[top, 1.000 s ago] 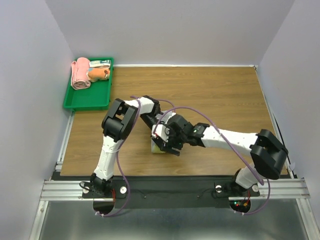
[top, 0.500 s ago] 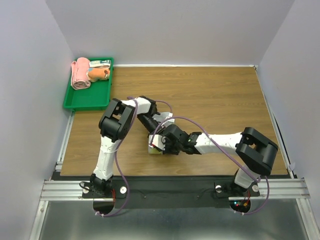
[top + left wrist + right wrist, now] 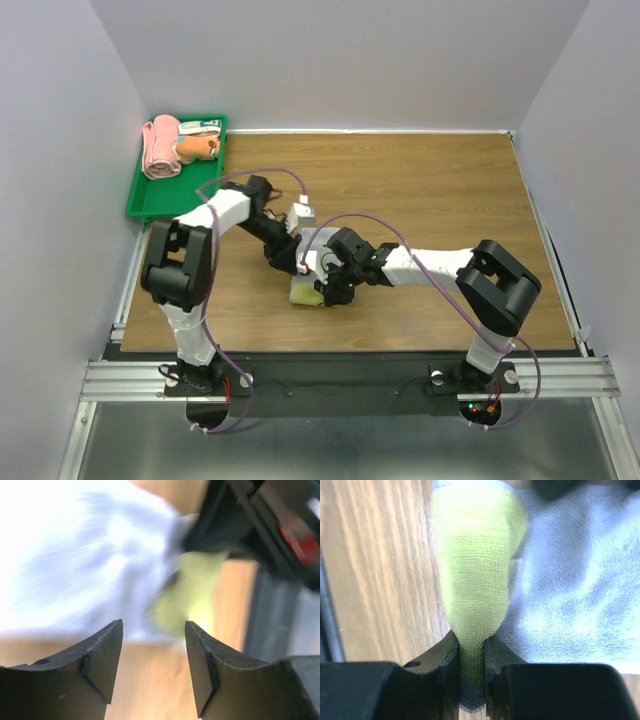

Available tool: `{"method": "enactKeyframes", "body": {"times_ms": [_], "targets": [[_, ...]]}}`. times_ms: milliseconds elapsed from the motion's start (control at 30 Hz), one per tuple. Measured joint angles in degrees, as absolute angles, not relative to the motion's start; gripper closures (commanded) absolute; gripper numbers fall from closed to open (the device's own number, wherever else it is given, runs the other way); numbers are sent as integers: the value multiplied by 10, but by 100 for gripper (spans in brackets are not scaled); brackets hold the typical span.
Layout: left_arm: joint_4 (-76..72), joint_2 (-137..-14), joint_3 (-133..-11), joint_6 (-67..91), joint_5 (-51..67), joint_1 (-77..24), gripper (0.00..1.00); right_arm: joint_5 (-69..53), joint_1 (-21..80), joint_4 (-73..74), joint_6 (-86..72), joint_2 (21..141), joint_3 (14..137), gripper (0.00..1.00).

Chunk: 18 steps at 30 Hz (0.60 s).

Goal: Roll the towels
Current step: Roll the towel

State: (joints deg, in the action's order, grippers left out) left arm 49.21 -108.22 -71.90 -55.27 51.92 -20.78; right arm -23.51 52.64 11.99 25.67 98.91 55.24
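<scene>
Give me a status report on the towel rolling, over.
Right pincer shut on yellow-green towel. Left pincer open, holding nothing. Orange towel in green tray, beside pink roll. No obstruction seen.

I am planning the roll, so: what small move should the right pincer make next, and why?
Probably the right pincer should carry its pinched edge of the towel over the pale part to begin the roll: it is shut on that yellow-green fold, and the left pincer is open, empty, beside it.

Robot lab test cell — plain white enclosure walls point(image 3: 60, 200), aluminium extrusion rail point(image 3: 570, 375), wood-grain bench point(image 3: 450, 190).
</scene>
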Motion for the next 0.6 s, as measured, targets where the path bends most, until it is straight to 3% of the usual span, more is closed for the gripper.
{"method": "enactKeyframes", "body": {"times_ms": [200, 367, 500, 600], "targets": [[403, -955, -701, -535, 491, -98, 35, -333, 488, 189, 243, 1043, 616, 99], [331, -813, -605, -524, 461, -62, 20, -410, 467, 248, 234, 1107, 677, 99], [288, -643, -489, -544, 416, -115, 14, -489, 452, 317, 227, 1174, 744, 99], [244, -517, -395, -561, 359, -237, 13, -536, 442, 366, 225, 1217, 784, 99]]}}
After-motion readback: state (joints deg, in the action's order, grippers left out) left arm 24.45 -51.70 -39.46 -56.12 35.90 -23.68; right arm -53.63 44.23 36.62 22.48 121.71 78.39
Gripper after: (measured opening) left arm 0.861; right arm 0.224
